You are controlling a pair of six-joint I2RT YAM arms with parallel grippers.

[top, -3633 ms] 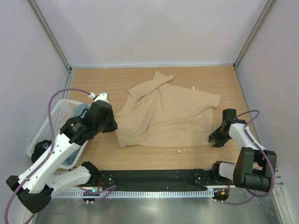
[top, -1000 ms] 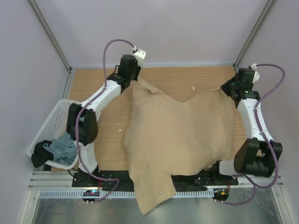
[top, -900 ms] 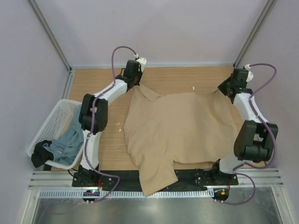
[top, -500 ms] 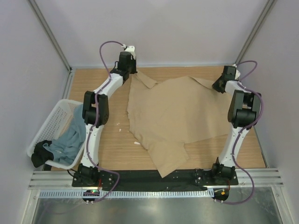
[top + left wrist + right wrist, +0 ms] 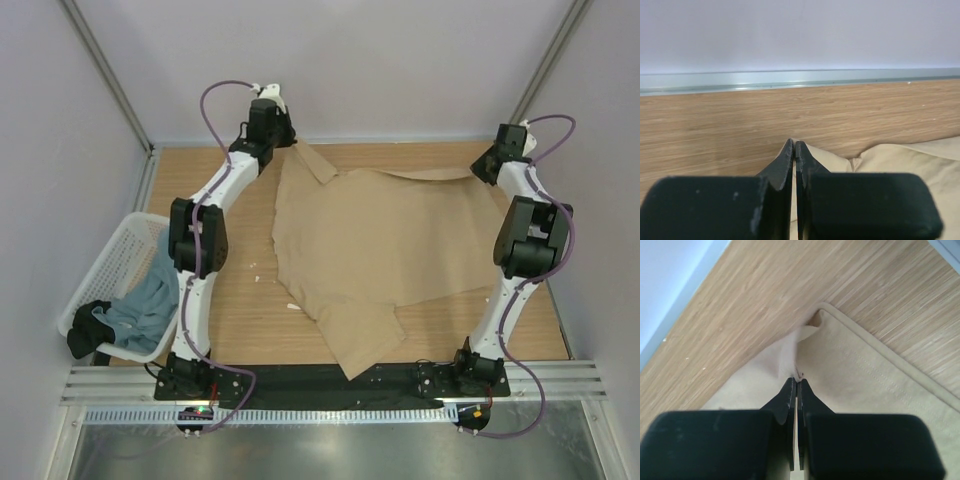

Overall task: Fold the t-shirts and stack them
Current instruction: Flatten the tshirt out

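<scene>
Both hands are clamping the far corners of the tan t-shirt (image 5: 380, 240) at the back of the tabletop (image 5: 220, 190).

The left hand (image 5: 794, 150) is holding its jaws pressed together on the shirt's far-left edge, with cloth showing just past its tips in the left wrist view. The right hand (image 5: 796, 385) is likewise pinching shut on the far-right hem, a small fold of cloth rising at its tips. The shirt's far edge is hanging slack between the two hands. The rest of it is lying spread on the wood, with one flap reaching toward the near edge. The grey-blue t-shirt (image 5: 150, 300) is lying crumpled in the white basket (image 5: 112, 250) at the left, well apart from the tan one.
</scene>
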